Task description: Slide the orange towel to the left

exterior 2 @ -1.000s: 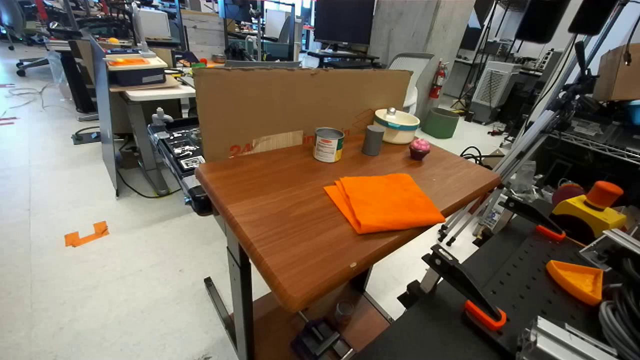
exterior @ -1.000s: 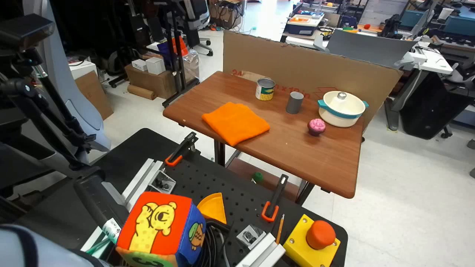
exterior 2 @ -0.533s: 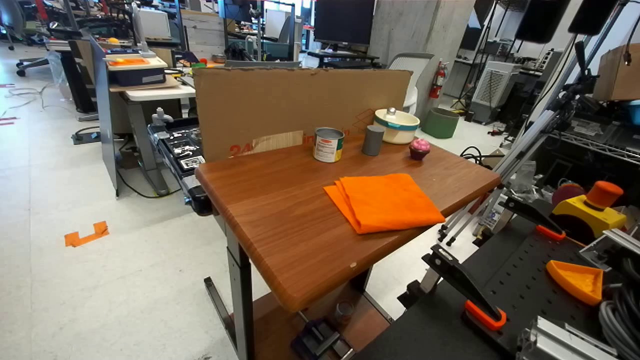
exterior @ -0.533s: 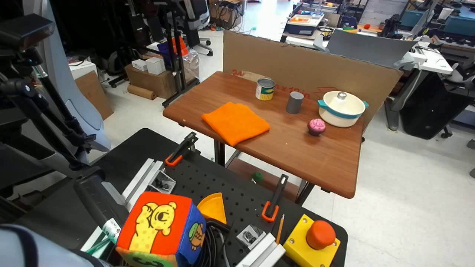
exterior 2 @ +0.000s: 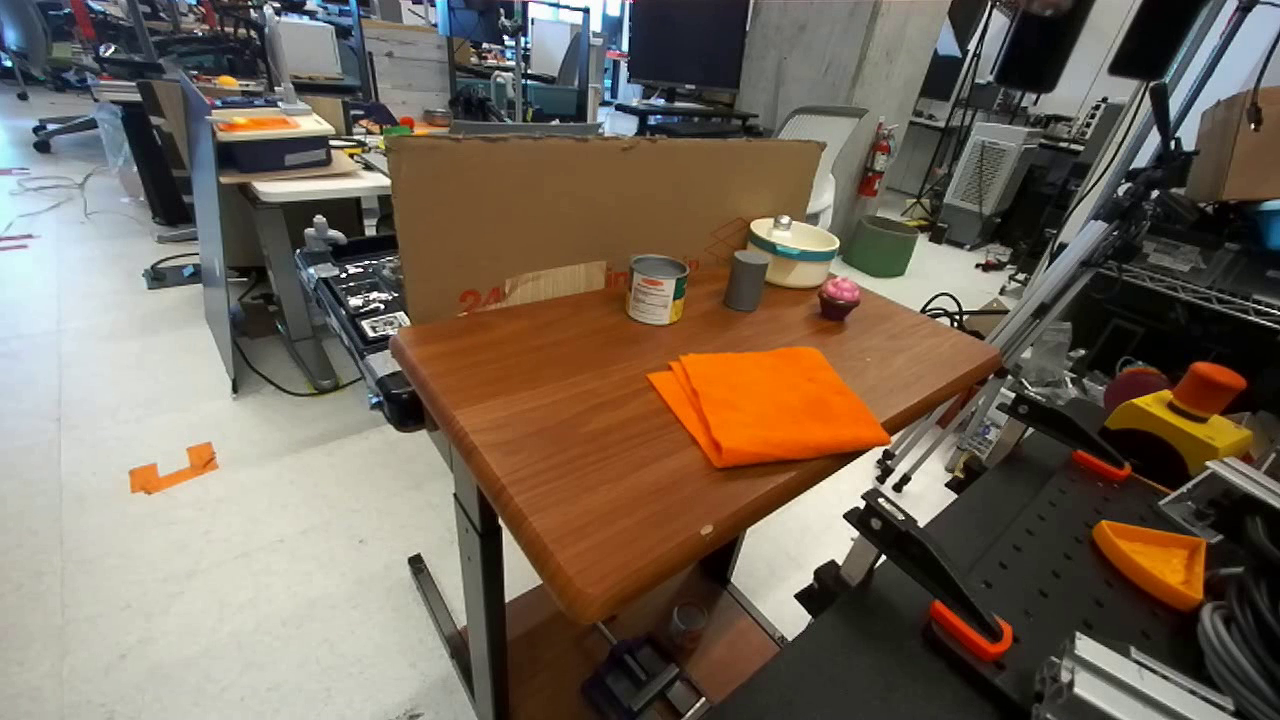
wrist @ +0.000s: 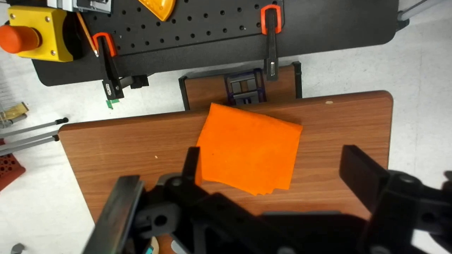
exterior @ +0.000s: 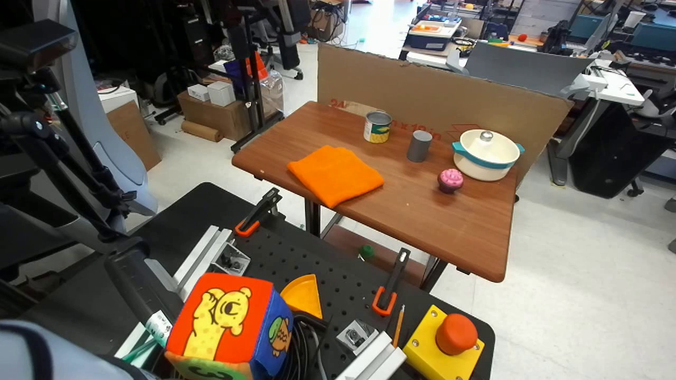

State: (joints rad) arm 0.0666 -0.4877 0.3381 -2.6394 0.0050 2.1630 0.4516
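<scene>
The orange towel (exterior: 335, 176) lies folded on the brown table (exterior: 443, 227). The gripper (wrist: 273, 164) is spread wide, maybe high up; it's hard to see.

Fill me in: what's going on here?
The gripper is to slide the towel left. It hangs open, holding nothing, clear of the towel. The towel lies folded on the table, one corner at its edge. A can, a cylinder, a cupcake and a pot stand there too, apart from the towel.
</scene>
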